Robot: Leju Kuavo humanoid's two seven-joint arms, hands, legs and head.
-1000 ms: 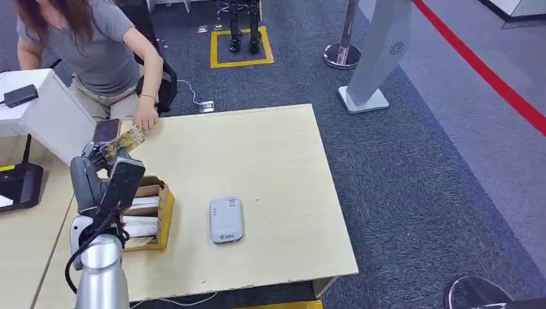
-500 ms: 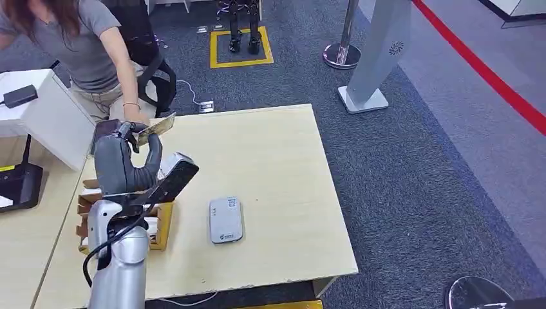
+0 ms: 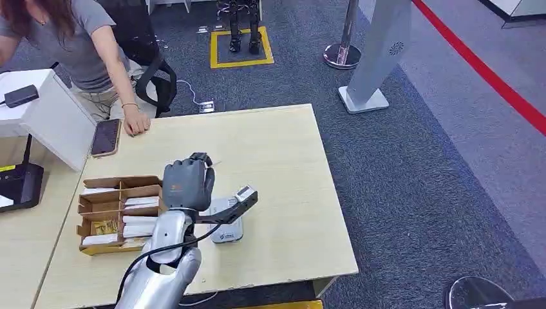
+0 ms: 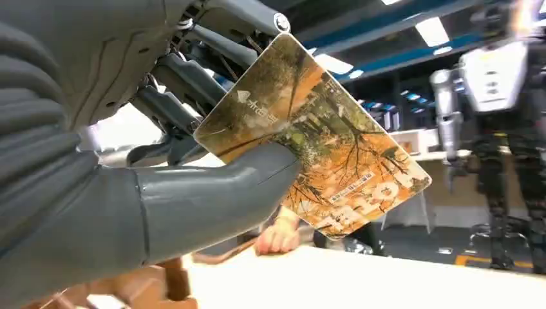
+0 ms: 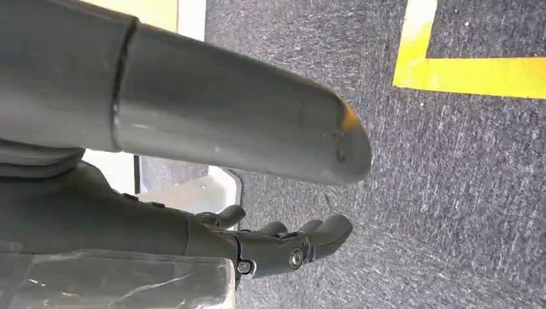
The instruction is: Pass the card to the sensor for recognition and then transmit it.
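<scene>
— Where is the card?

— The orange-and-brown printed plastic card (image 4: 315,148) sits in the left hand (image 3: 187,183), clamped between the thick grey thumb (image 4: 212,199) and the darker fingers (image 4: 193,84). Most of its length sticks out clear of the grip.

— And the reader?

— The flat white rounded sensor box (image 3: 225,226) lies on the pale wooden table (image 3: 290,167), its long axis running away from the robot. The left hand hovers just beyond its far end and slightly toward the cardboard compartment box of cards (image 3: 119,212), with the wrist beside the sensor itself.

— So which arm does the work?

— The left one, I judge: it holds the card and is right at the sensor. The card needs lowering back toward the sensor's face.

— The right hand (image 5: 283,248)?

— Hanging over dark carpet, fingers open and extended, holding nothing.

— Anyone near?

— A person's hand (image 3: 136,122) rests on the far table edge, beside a dark phone (image 3: 106,136).
</scene>
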